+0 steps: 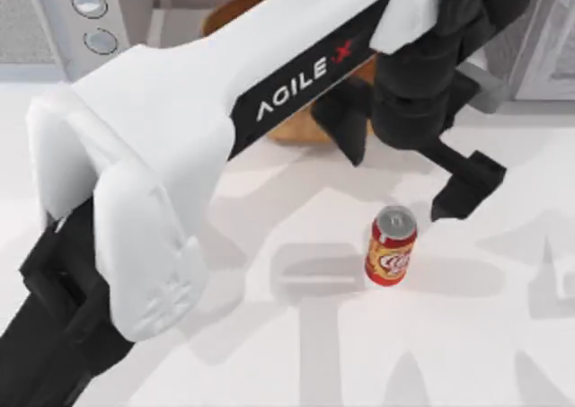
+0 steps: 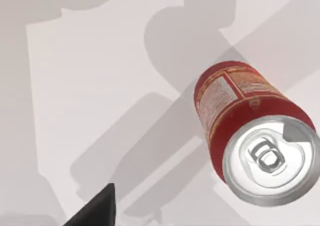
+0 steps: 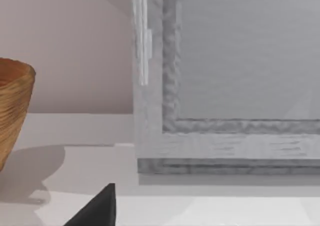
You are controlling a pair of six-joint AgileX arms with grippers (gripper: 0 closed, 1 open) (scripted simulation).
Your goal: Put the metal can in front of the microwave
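Because the left arm [image 1: 171, 146] crosses the top view from lower left to upper right, it hides much of the scene behind it. The white table [image 1: 467, 353] carries all other items. The microwave [image 1: 72, 30] stands at the table's far left; the frame edge cuts it off, leaving part of the mesh window and both silver knobs [image 1: 88, 4] visible. A darker grey box [image 1: 550, 48] stands well to the right of the microwave, likewise cut off; the right wrist view shows its pale door [image 3: 240, 51] close up. A woven basket [image 1: 301, 124] sits between the microwave and that box, largely hidden by the arm.

The left gripper [image 1: 404, 169] hangs to the right of the microwave and nearer the front of the table, fingers spread wide and gripping nothing. The metal can [image 1: 391, 245] stands upright on the table, well apart from the microwave, to its right and further forward, just beside the left gripper and untouched by either finger. The left wrist view shows its silver top [image 2: 270, 158].

The right gripper [image 3: 97, 211] presents one dark tip; its state cannot be determined.
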